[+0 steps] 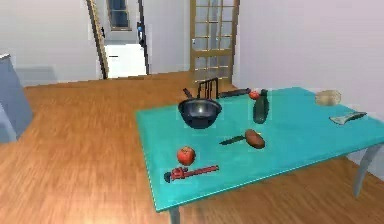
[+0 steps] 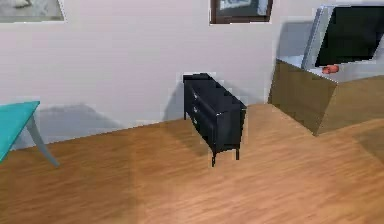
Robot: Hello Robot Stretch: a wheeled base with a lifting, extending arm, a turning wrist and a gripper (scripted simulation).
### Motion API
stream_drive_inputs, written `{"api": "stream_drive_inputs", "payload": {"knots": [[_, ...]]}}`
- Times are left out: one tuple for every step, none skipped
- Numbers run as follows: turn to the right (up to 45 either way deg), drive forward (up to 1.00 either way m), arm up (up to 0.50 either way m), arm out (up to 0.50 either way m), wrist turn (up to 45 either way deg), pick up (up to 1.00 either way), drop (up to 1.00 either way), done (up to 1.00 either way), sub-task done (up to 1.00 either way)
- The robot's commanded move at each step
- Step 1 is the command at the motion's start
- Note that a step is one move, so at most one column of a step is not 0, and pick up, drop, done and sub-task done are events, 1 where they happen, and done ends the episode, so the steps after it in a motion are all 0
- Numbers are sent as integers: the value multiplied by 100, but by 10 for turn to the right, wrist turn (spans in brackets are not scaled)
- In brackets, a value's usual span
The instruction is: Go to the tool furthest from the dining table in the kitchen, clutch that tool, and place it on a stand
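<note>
On the teal table point(image 1: 310, 150) lies a red wrench point(image 1: 190, 173), probably too near to qualify; the robot should search farther off. Fingers' state cannot be told.

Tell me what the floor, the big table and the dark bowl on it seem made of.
Floor: wood planks, brown with grain streaks, faint sheen. Table: smooth, evenly teal top, probably painted; core unclear. Bowl: dark, likely metal, going by its pale glinting rim.
</note>
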Motion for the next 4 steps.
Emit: {"api": "stream_drive_inputs", "payload": {"knots": [[-450, 0, 0, 0, 0, 0, 0, 0, 0], [-270, 0, 0, 0, 0, 0, 0, 0, 0], [0, 20, 0, 0, 0, 0, 0, 0, 0], [0, 55, 0, 0, 0, 0, 0, 0, 0]]}}
